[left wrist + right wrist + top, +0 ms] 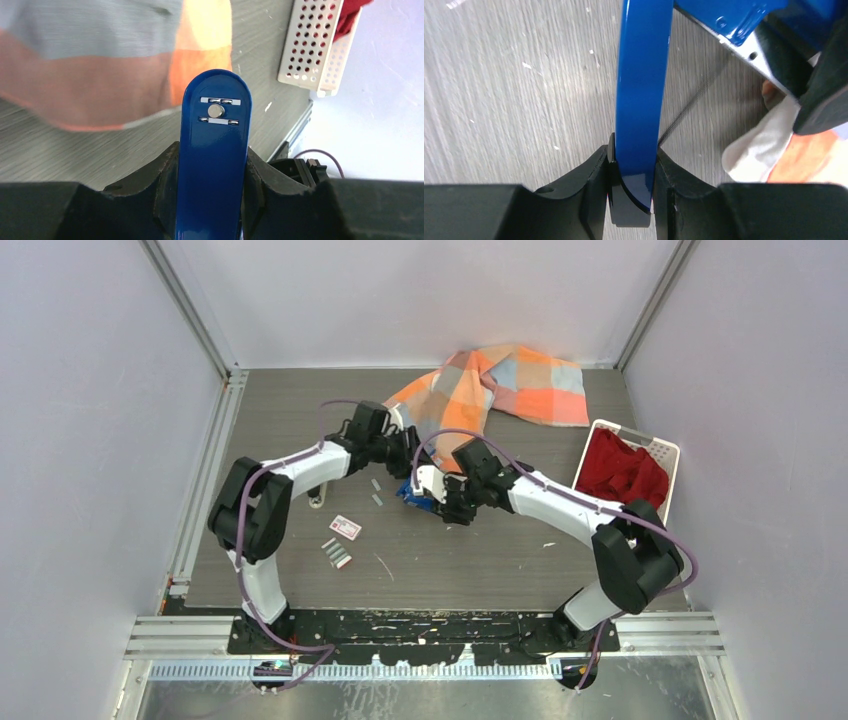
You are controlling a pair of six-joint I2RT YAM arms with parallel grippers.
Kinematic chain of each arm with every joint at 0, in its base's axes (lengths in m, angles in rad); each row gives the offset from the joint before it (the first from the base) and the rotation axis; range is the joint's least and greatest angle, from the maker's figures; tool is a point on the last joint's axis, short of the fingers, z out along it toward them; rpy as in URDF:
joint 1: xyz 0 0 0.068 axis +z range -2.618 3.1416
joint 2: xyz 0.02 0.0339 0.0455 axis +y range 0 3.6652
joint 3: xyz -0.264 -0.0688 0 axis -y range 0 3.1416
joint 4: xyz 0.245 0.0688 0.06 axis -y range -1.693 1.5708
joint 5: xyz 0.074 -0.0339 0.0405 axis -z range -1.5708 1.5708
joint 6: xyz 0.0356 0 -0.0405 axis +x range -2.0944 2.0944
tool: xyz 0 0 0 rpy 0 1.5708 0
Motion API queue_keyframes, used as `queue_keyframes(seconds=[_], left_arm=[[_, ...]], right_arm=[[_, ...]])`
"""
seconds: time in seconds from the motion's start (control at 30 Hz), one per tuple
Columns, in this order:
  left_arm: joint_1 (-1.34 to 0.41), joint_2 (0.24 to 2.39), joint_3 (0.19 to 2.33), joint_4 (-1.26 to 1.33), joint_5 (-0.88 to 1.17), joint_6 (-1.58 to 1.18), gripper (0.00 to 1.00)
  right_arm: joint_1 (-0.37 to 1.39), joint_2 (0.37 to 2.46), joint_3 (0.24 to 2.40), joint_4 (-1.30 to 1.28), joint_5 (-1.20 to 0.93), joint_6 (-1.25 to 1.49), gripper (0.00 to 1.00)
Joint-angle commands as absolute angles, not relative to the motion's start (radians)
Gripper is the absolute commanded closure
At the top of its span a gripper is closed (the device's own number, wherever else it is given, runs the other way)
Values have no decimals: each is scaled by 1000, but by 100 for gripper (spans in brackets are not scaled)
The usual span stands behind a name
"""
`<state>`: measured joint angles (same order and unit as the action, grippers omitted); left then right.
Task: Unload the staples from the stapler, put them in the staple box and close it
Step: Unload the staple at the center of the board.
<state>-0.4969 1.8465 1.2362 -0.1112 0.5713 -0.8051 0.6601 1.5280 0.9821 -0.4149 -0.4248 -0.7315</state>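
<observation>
A grey wood-grain table point(480, 570) sits between white walls. Nearest the arm bases, left of the stapler point(417, 495), short strips of staples point(335, 553) lie beside a white-and-red packet point(346, 528). The stapler is at mid-table, swung open. The left gripper point(212, 160) clamps its blue base and the right gripper point(634, 165) its other blue arm. Beyond the stapler lies a checked cloth point(500, 385), and to the stapler's right a white basket point(663, 451).

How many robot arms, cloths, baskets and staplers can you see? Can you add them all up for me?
robot arms: 2
cloths: 2
basket: 1
stapler: 1
Total: 6
</observation>
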Motion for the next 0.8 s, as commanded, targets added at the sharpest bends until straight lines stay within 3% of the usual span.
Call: queue_keyframes(seconds=[0.0,0.2,0.4,0.77], left_arm=[[-581,1883,1225,173,787,-1021,100],[-617,1897,1134,437,807,-1165,100],[-644,1920,1051,680,801,-1300,100],[-666,1915,893,1002,729,-1384,100]], right_arm=[[670,1465,991,-252,-350,-809,84],[601,1387,957,-234,-351,-795,52],[535,1282,908,-241,-380,-795,27],[327,1067,890,-346,-645,-803,7]])
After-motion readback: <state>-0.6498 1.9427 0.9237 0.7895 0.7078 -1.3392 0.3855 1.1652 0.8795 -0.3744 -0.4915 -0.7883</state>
